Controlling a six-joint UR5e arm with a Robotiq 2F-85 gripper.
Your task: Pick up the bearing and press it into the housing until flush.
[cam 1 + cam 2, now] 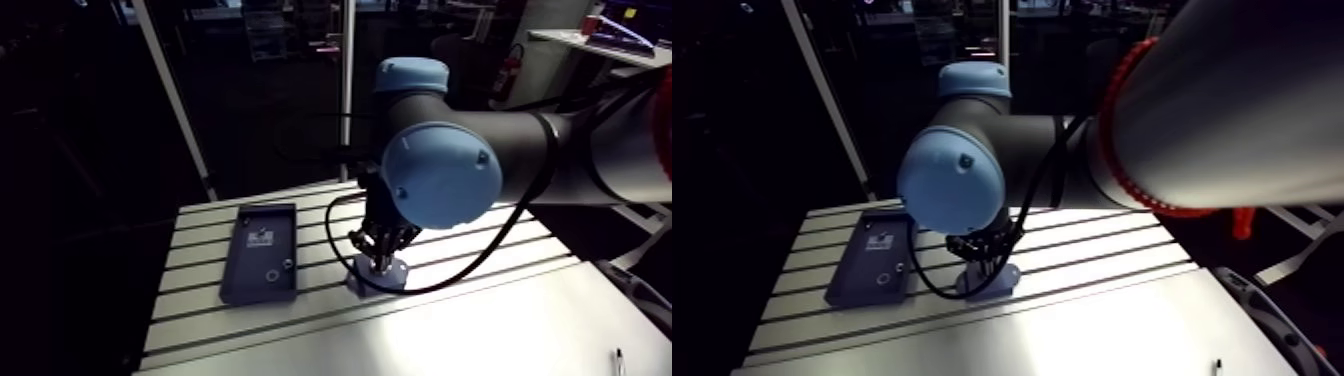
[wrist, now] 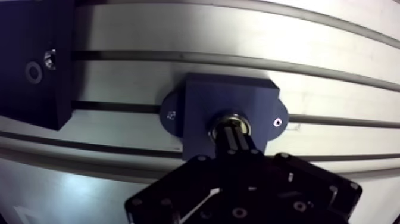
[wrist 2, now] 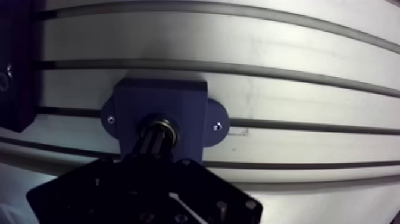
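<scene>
Closest to us, the tool (image 2: 231, 132) is clenched, fingertips together on the bearing (image 2: 238, 119), which sits in the housing (image 2: 202, 98) at the arm view's lower middle. We should push straight down, centred — no tilt — until its rim sits flush.

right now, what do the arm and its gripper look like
The arm is built of thick dark tubular links with round light-blue joint caps. The gripper is black, with flat angular linkage plates dotted with bolts, narrowing to two slim dark fingers.
</scene>
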